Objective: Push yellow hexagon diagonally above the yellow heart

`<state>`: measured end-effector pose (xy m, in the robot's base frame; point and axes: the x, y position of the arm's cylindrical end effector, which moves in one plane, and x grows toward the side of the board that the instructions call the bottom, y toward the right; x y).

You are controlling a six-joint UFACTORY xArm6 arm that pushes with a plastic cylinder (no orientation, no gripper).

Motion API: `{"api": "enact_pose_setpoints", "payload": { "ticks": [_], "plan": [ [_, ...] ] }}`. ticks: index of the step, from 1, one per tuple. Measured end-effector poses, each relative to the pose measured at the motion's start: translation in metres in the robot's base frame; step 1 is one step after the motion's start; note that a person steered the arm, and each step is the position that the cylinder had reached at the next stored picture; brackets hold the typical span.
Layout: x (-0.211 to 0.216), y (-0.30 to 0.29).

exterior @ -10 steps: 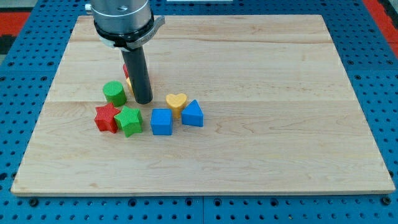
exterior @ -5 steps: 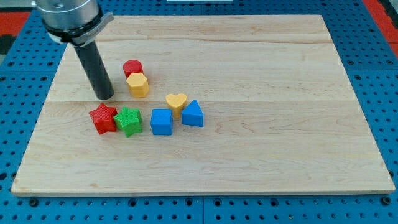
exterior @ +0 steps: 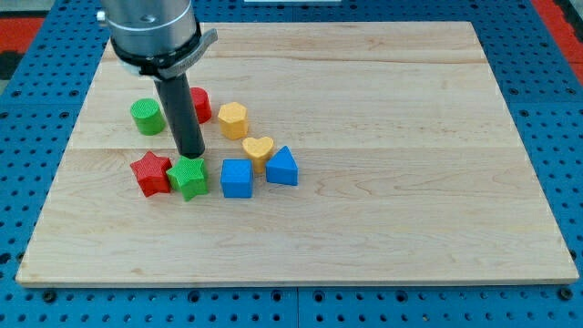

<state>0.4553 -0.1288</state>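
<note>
Camera view. The wooden board (exterior: 364, 182) lies on a blue pegboard surface (exterior: 27, 137). The arm enters from the view's top left; its grey housing (exterior: 153, 32) sits over the board's upper left corner, and the dark rod (exterior: 182, 114) runs down from it.

My tip (exterior: 191, 155) rests on the board just above the green star (exterior: 189, 177), very near its upper edge; whether it touches cannot be told. There are no jaws on this arm: it ends in a bare rod and holds nothing.

The yellow hexagon (exterior: 232, 119) sits right of the rod, apart from my tip. It lies up and slightly to the view's left of the yellow heart (exterior: 259, 149), close to it, with a narrow gap showing between them.

The red cylinder (exterior: 199, 103) is partly hidden behind the rod, left of the yellow hexagon and near it. The green cylinder (exterior: 146, 117) stands on the rod's left, apart from the other blocks.

Lower row, from the view's left: the red star (exterior: 151, 173) touches the green star. The blue cube (exterior: 237, 178) follows after a small gap. The blue triangular block (exterior: 281, 167) sits just right of the blue cube and touches the yellow heart's lower right side.
</note>
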Motion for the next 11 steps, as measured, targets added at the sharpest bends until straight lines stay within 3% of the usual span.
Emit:
{"api": "enact_pose_setpoints", "payload": {
  "ticks": [5, 9, 11],
  "plan": [
    [0.005, 0.034],
    [-0.028, 0.044],
    [0.007, 0.036]
  ]
}}
